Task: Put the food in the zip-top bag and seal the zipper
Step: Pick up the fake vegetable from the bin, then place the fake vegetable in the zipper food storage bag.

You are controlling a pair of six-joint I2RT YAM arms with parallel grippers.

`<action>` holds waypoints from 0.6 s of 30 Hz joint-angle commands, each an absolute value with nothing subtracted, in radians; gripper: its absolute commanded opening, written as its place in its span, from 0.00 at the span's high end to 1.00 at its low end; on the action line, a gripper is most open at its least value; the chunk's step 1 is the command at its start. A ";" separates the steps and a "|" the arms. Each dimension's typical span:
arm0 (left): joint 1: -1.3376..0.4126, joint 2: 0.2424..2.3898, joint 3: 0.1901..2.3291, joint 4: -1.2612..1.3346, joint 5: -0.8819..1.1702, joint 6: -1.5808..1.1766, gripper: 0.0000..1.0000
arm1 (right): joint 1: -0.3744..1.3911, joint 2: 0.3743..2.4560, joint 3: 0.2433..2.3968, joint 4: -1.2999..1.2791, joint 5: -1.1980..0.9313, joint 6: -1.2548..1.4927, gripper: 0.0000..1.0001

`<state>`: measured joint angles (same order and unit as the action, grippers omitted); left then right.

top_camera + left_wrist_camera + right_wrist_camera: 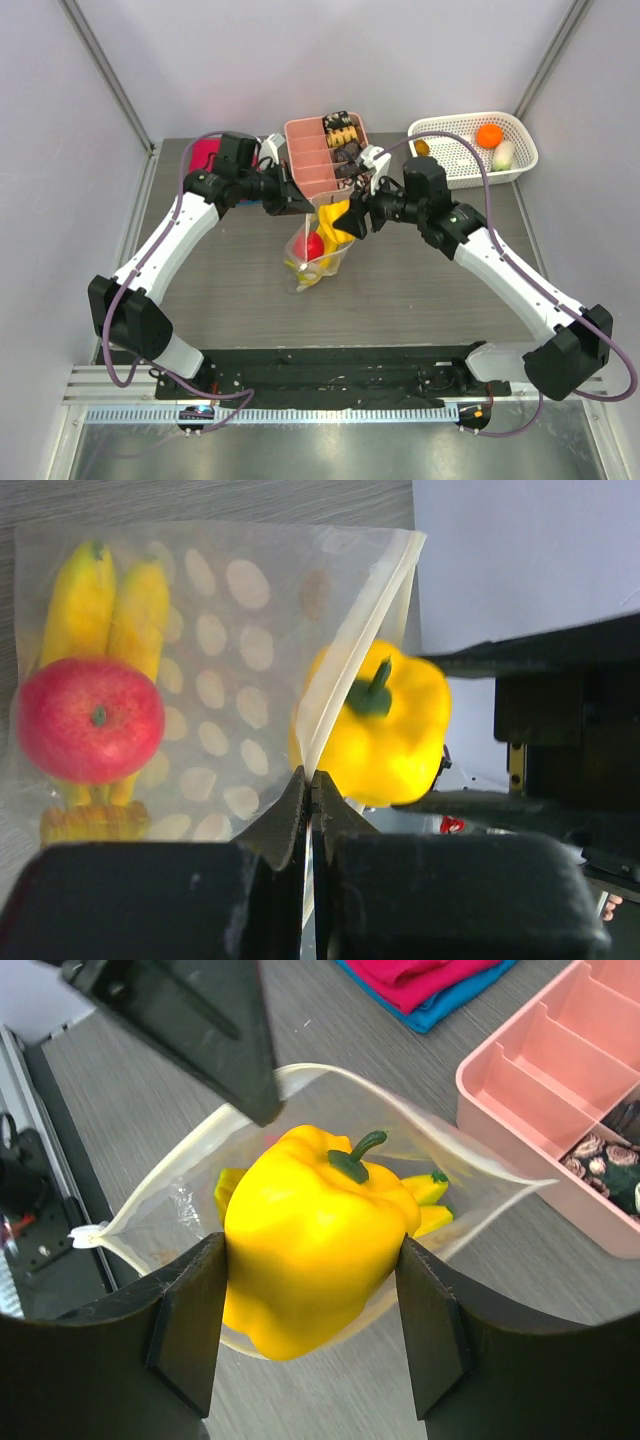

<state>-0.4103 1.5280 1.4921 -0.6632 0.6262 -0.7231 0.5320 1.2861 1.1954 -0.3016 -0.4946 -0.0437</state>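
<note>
Right wrist view first: my right end effector point(312, 1255) grips the yellow pepper point(290, 1280), one finger pressed on each side of it, green stem pointing up and away. The pepper sits right at the open mouth of the bag point(180, 1210), whose rim spreads in a loop around and behind it. I cannot tell whether its lower end has passed the rim.

On the left wrist view, my left end effector point(310, 785) is closed, with the two fingertips pinching the bag's mouth edge between them. The zipper point(365, 640) runs up from that pinch as a pale strip, unsealed, with the pepper just beside it. Through the dotted clear plastic I see a red apple point(90, 720) lying in front of two bananas point(100, 600), and a ridged yellow piece point(95, 820) below them, all inside the bag.

From the top camera, both arms meet over the middle of the table point(420, 280), and the bag hangs from the left grip with its lower end down by the table. A pink divided tray point(325, 150) with dark patterned cloth rolls stands just behind it. A white basket point(470, 150) at the far right holds an orange point(488, 135) and a white-and-green piece point(503, 155). Pink and blue cloth point(420, 980) lies beyond the bag.
</note>
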 commanded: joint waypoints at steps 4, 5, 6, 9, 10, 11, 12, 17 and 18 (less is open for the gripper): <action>-0.413 1.523 1.485 -0.607 0.683 -0.749 1.00 | 0.609 1.235 1.193 -0.253 -0.374 -0.210 0.99; -0.411 1.520 1.483 -0.606 0.684 -0.749 1.00 | 0.615 1.241 1.198 -0.244 -0.359 -0.201 0.99; -0.411 1.520 1.482 -0.604 0.686 -0.749 1.00 | 0.630 1.249 1.206 -0.238 -0.345 -0.190 0.99; -0.411 1.517 1.480 -0.601 0.693 -0.749 1.00 | 0.647 1.293 1.212 -0.227 -0.269 -0.163 0.99; -0.411 1.516 1.479 -0.603 0.695 -0.749 1.00 | 0.649 1.308 1.209 -0.226 -0.240 -0.164 0.99; -0.413 1.516 1.479 -0.601 0.695 -0.749 1.00 | 0.649 1.336 1.207 -0.218 -0.227 -0.166 0.99; -0.411 1.516 1.479 -0.600 0.696 -0.749 1.00 | 0.650 1.353 1.209 -0.216 -0.218 -0.169 0.99; -0.411 1.509 1.470 -0.601 0.700 -0.741 1.00 | 0.657 1.399 1.230 -0.209 -0.129 -0.140 0.92; -0.410 1.508 1.467 -0.604 0.699 -0.736 1.00 | 0.661 1.401 1.236 -0.207 -0.103 -0.130 0.86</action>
<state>-0.4103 1.5280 1.4757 -0.6380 0.6579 -0.7341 0.6491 1.3991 1.1873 -0.2630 -0.2241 -0.1551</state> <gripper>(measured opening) 0.002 0.656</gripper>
